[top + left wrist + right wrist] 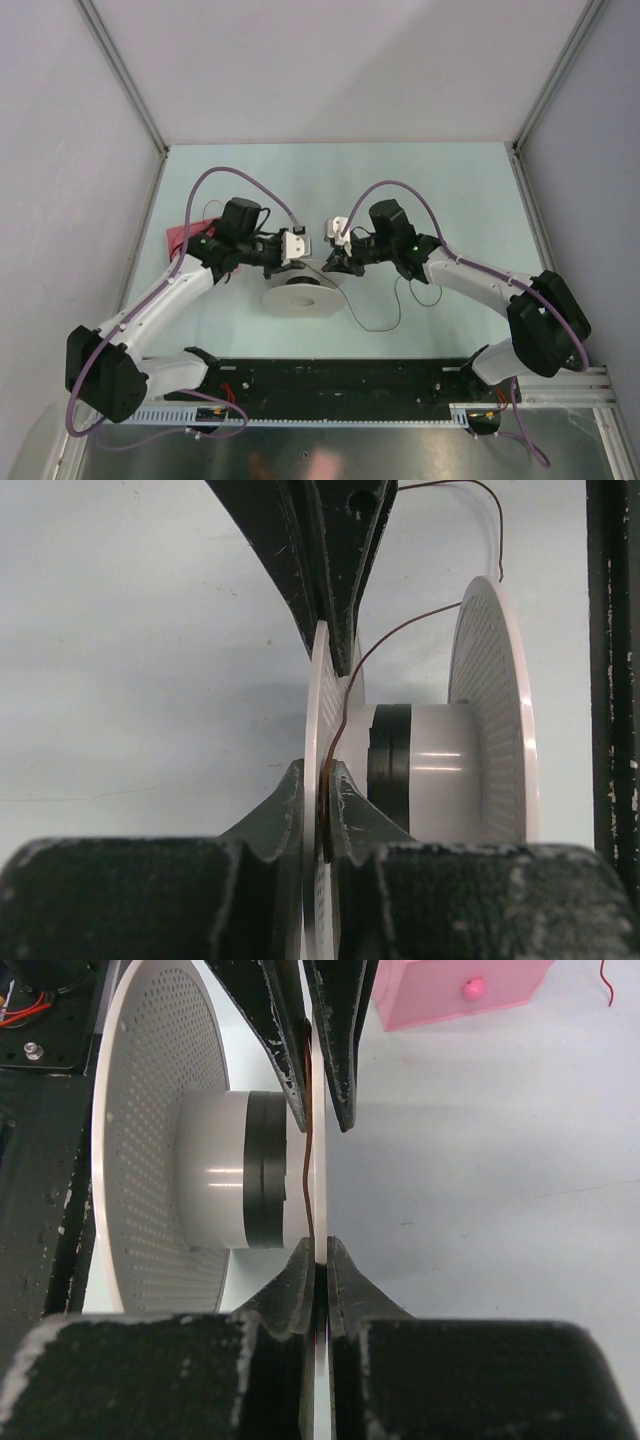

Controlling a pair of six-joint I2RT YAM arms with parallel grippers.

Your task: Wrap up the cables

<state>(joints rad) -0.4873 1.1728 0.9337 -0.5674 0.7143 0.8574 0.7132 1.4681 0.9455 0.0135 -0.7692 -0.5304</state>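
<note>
A pale grey spool [300, 298] lies between my two grippers. A thin dark red cable [380, 327] trails from it in a loose loop to the right. My left gripper [322, 798] is shut on the rim of one spool flange [316, 700], with the cable [352, 680] pinched between the flange and one finger. My right gripper [320, 1265] is shut on the same flange [318, 1160], and the cable [307, 1185] runs down along it to the fingers. A black band [390, 765] rings the hub. In the top view the left gripper [285, 270] and the right gripper [336, 267] meet at the spool's far edge.
A pink box [455, 988] lies beyond the spool, at the left of the table in the top view [186, 236]. A loose red wire end [605, 985] lies near it. A black rail [340, 385] runs along the near edge. Grey walls enclose the table.
</note>
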